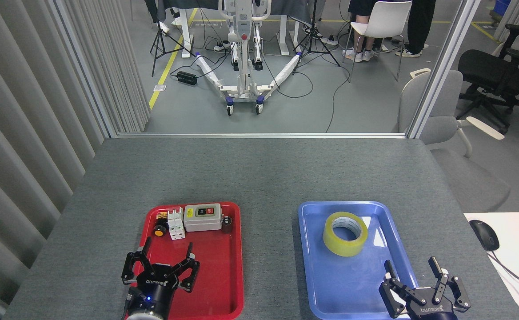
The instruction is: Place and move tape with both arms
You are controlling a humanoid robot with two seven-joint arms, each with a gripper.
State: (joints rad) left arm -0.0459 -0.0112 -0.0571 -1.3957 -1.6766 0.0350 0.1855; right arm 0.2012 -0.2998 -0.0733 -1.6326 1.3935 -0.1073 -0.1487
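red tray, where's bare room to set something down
The glossy red plastic tray is bare across its near half, between the open left gripper and its right rim. Its far end is crowded: grey switch box, white breaker, orange-capped knob.

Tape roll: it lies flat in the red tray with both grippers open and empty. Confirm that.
Wrong tray. The head view shows the tape lying flat in the blue tray; the left gripper and right gripper are indeed open and empty.
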